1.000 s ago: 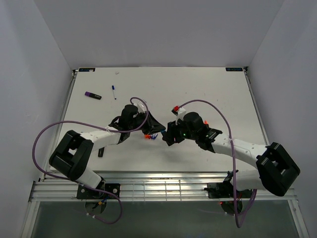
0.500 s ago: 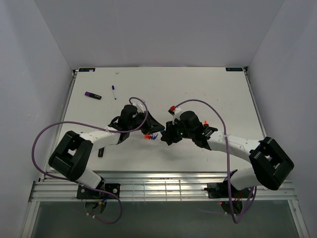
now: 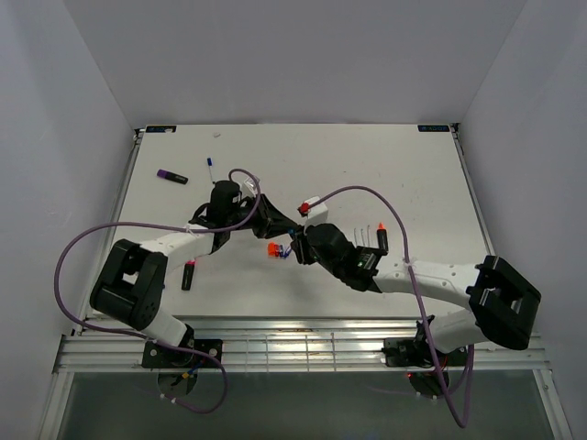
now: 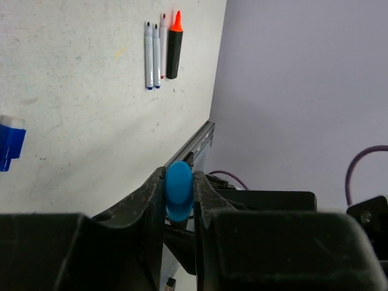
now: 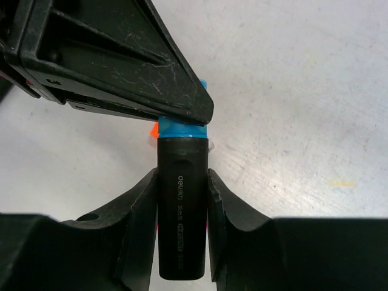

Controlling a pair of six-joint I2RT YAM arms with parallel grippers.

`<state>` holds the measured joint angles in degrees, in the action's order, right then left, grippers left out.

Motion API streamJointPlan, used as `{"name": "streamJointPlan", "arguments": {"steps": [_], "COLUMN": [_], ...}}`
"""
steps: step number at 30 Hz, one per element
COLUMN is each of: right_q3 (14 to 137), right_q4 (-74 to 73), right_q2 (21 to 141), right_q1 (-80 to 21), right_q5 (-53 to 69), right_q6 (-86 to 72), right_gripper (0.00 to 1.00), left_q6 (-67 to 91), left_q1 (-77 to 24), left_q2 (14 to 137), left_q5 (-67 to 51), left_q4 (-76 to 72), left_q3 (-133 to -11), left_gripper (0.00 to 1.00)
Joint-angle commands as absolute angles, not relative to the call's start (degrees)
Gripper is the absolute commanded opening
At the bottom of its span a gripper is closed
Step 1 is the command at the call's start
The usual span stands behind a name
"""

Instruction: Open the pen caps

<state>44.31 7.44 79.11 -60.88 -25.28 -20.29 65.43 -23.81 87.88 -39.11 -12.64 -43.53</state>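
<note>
Centrally, one blue cap, one highlighter body, both gripped

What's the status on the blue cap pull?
Left gripper shut on chunky blue plastic highlighter cap. Right gripper shut on black highlighter body. Cap not yet off. Loose orange plastic cap on table nearby.

Three thin white pens lie beside a black orange-tipped highlighter on the white table.
</note>
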Motion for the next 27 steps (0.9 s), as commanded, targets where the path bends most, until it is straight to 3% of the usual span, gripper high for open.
{"name": "streamJointPlan", "arguments": {"steps": [1,9,15,17,20,27], "right_q3": [38.34,33.31,31.12,30.33,30.67,35.68], "right_q4": [-4.08,13.34,28.02,30.14,23.05,0.46], "right_q2": [76.66,74.17,77.78,78.13,74.54,63.73], "right_q1": [-58.81,-46.42,-44.03,-43.60,-43.51,-38.33], "right_q5": [-29.08,18.46,35.04,35.68,26.40,-2.14], "right_q6": [-16.53,-21.95,-32.32,-33.57,-29.98,-21.80], "right_gripper": [0.08,0.08,0.08,0.08,0.08,0.08], "left_q6": [66.10,56.96,55.02,54.23,51.08,42.11], "left_q1": [-16.88,-16.26,-14.86,-14.33,-14.24,-14.15], "left_q2": [86.05,78.94,75.76,74.97,74.88,75.76], "left_q5": [-34.63,-33.67,-33.22,-32.09,-30.85,-23.82], "left_q4": [-15.56,-15.82,-14.68,-13.19,-7.40,6.15], "left_q3": [-48.43,-42.99,-39.46,-39.64,-41.92,-41.93], "left_gripper": [0.00,0.00,0.00,0.00,0.00,0.00]}}
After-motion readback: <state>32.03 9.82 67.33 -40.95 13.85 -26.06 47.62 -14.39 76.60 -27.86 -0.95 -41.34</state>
